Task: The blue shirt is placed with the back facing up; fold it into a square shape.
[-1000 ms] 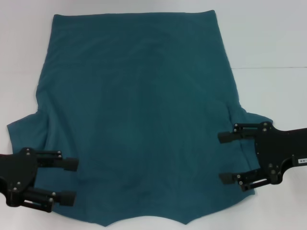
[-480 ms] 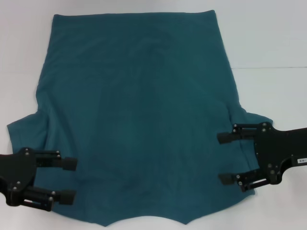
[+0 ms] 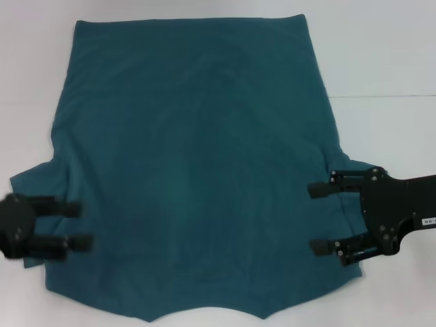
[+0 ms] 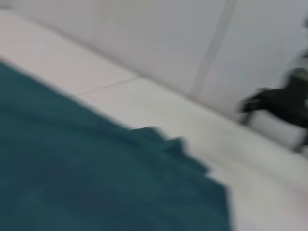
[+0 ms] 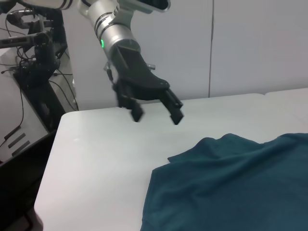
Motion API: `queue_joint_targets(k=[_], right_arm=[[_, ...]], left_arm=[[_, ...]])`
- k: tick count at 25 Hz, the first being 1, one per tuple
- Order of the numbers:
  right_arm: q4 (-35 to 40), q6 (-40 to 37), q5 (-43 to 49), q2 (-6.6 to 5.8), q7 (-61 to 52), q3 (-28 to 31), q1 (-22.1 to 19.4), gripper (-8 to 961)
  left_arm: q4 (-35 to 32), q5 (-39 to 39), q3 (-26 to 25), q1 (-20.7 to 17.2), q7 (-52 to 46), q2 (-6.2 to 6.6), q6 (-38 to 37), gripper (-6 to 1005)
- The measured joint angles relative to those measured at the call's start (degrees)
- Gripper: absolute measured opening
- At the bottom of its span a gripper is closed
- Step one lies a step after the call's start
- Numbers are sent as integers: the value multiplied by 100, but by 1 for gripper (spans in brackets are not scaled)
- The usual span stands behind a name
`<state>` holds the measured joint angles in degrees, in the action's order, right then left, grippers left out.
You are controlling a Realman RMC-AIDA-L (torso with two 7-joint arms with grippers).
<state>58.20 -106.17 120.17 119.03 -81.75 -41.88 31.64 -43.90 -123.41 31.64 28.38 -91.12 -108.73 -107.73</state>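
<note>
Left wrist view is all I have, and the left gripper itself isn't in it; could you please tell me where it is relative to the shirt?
Observer: In the head view, the left gripper is at the left sleeve of the plain dark teal-blue knit T-shirt, with its jaws open and pointing toward the shirt's body. The right wrist view shows it raised, not touching the cloth.
Operator: Thank you. And where is the right gripper?
Observer: The right gripper is open at the opposite sleeve and points inward. The shirt lies spread flat on the white table, with no fold made yet.
</note>
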Motion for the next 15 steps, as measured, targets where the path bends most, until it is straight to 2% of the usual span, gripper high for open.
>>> queue_joint_targets(k=[6, 12, 15], right_arm=[[113, 0, -13, 38, -108, -12, 32, 941], [130, -61, -20, 48, -221, -14, 102, 941], [130, -64, -21, 50, -252, -14, 131, 941]], left_arm=[[-469, -506, -97, -82, -288, 3, 816, 872], [-489, -1034, -38, -41, -186, -11, 1528, 872], [-439, -1251, 90, -4, -167, -64, 1980, 872]])
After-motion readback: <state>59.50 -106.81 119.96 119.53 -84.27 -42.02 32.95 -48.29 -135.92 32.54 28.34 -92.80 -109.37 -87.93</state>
